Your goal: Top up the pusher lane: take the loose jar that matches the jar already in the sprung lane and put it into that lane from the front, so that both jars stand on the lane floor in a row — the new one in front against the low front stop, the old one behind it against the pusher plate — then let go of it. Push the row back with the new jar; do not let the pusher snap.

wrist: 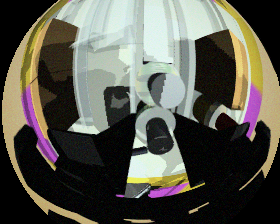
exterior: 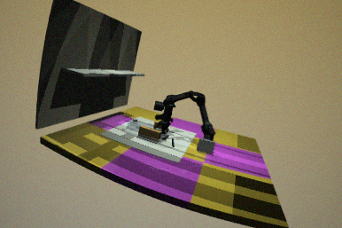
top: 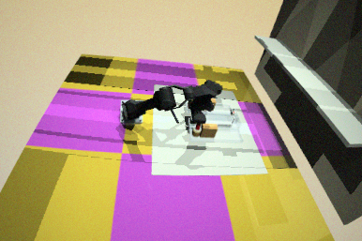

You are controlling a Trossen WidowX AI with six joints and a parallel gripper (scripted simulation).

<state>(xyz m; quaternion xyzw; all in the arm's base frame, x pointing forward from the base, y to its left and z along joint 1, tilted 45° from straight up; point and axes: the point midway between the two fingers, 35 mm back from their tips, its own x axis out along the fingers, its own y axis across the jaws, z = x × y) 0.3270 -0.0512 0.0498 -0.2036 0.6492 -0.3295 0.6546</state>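
My gripper (wrist: pixel 153 117) is shut on a jar (wrist: pixel 141 121) with a pale rim and a dark round top. It holds the jar upright over the front part of the sprung lane (wrist: pixel 158 30). The lane's jar (wrist: pixel 172 90), with a pale round lid, stands just behind the held one. The two look very close in the wrist view; I cannot tell whether they touch. The pusher plate and front stop cannot be made out, nor whether the held jar's base is on the lane floor. Another jar (top: pixel 197 128) (wrist: pixel 226 121), with a red band, stands outside the lane to the right.
A wooden block (top: pixel 209 130) (exterior: pixel 150 132) stands beside the red-banded jar. Dark-faced blocks flank the lane at left (wrist: pixel 55 75) and right (wrist: pixel 215 70) in the wrist view. Clear walls run along the lane. A pale shelf (top: pixel 309 86) (exterior: pixel 102 72) is on the backboard beyond the table.
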